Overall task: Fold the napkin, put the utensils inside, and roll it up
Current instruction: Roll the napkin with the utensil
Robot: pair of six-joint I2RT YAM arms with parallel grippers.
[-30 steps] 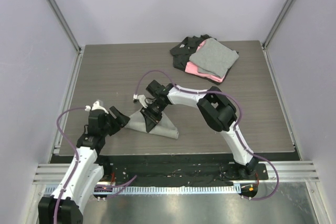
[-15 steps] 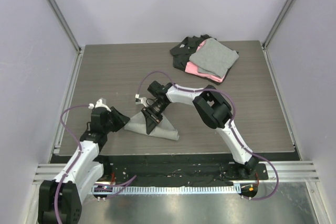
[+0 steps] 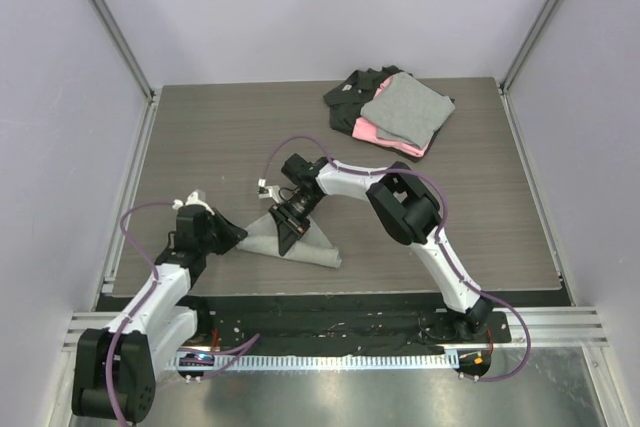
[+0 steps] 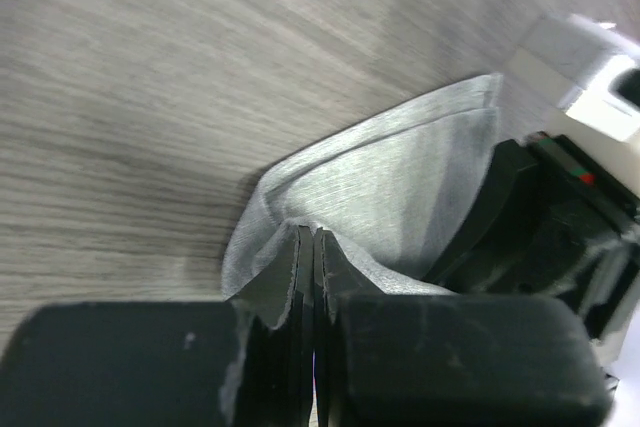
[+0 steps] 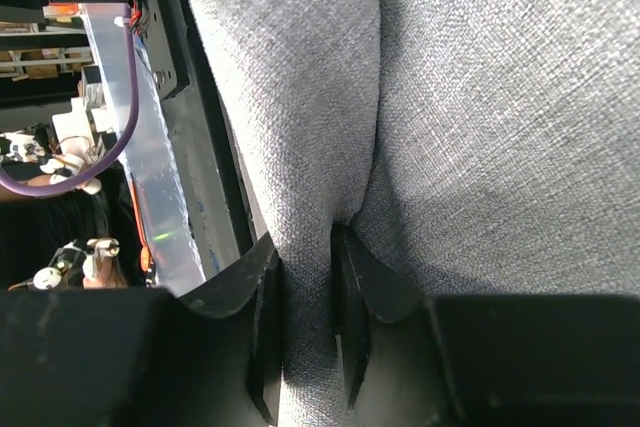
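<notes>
The light-grey napkin (image 3: 312, 245) lies bunched in a rough triangle on the table's near left part. My left gripper (image 3: 238, 236) is at its left corner. In the left wrist view its jaws (image 4: 313, 234) are pressed together with the thin edge of the napkin (image 4: 400, 182) pinched and draped over the tips. My right gripper (image 3: 290, 230) presses down on the napkin's middle. In the right wrist view it (image 5: 308, 252) holds a raised fold of the napkin (image 5: 480, 127) between its fingers. The utensils are out of view.
A stack of folded grey, pink and black cloths (image 3: 392, 112) sits at the back right of the wooden table (image 3: 200, 137). The right arm's black and white wrist (image 4: 565, 187) is close beside my left gripper. The table's near edge and metal rail (image 3: 330, 302) run just below the napkin.
My left gripper has come down and a little right onto the napkin's corner and shut on it. The right gripper has stayed on the napkin's middle.
</notes>
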